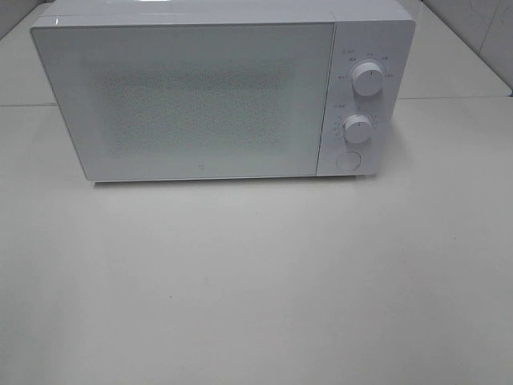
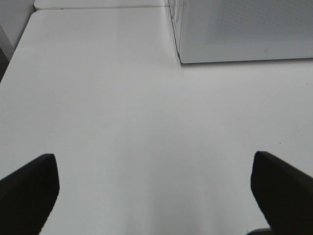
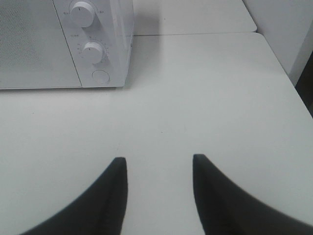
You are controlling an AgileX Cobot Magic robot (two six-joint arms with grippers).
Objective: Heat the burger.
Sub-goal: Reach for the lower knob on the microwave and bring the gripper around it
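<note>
Here, shut microwave [image 1: 192,96], left end effector [image 2: 154,159] wide, right end effector [image 3: 159,158] narrower (both empty).

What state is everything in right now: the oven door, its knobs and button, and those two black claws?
microwave door: closed
upper knob: untouched, setting too small to read
lower knob: untouched, setting too small to read
round button: nothing touching it
left gripper: open wide, empty, above bare table
right gripper: open with a narrower gap, empty
burger: not in view
</note>
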